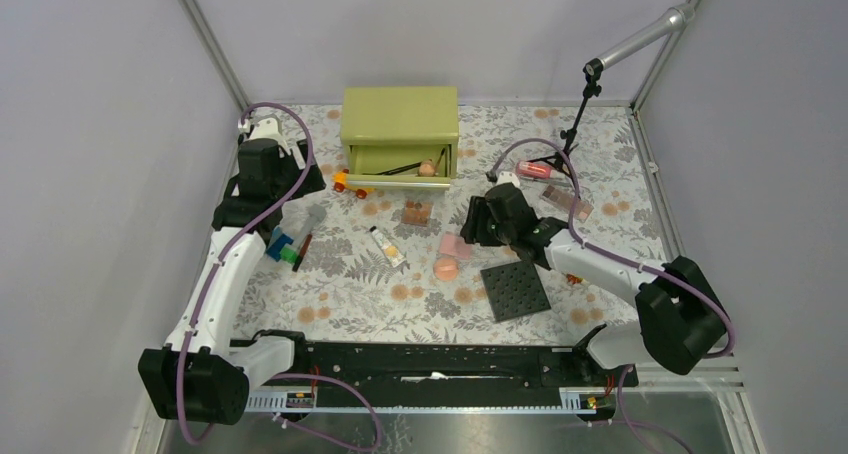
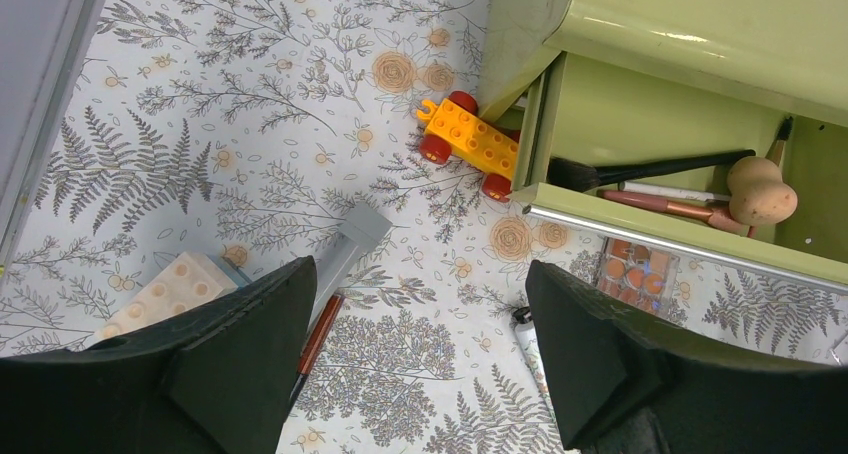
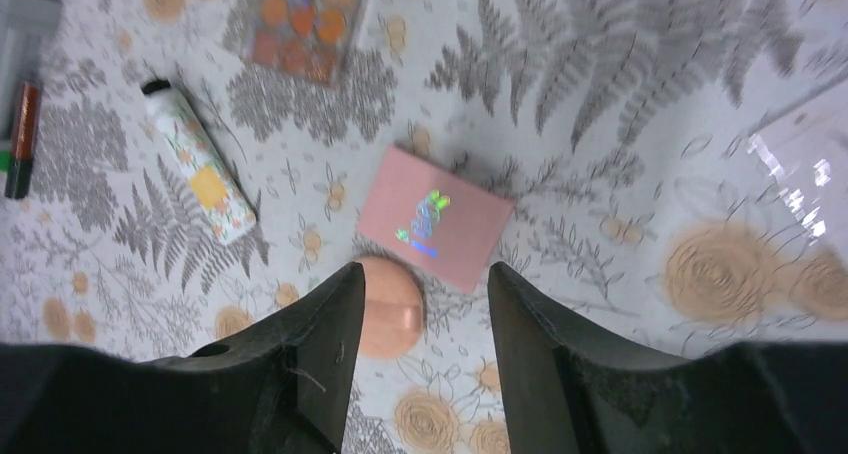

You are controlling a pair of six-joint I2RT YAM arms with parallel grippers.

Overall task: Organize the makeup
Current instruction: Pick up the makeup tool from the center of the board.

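Observation:
My right gripper (image 1: 472,230) (image 3: 425,299) is open and empty, low over the mat. A peach egg-shaped sponge (image 3: 392,309) (image 1: 446,268) lies by its left finger, and a pink square compact (image 3: 435,216) (image 1: 455,244) just beyond. A cream tube with black cap (image 3: 200,169) (image 1: 387,245) and an eyeshadow palette (image 3: 300,24) (image 1: 417,212) lie further left. My left gripper (image 1: 305,186) (image 2: 420,274) is open and empty above a red-brown pencil (image 2: 320,332). The green drawer (image 2: 680,124) is open and holds a brush (image 2: 650,167), pencils and a second sponge (image 2: 760,189). A pink-red tube (image 1: 535,170) lies at back right.
An orange toy car (image 1: 350,184) (image 2: 470,142) sits at the drawer box's (image 1: 400,124) left corner. Toy blocks (image 1: 282,246) and a grey piece (image 2: 355,239) lie by the left arm. A dark studded plate (image 1: 515,289) lies front right. A black stand (image 1: 575,134) is behind.

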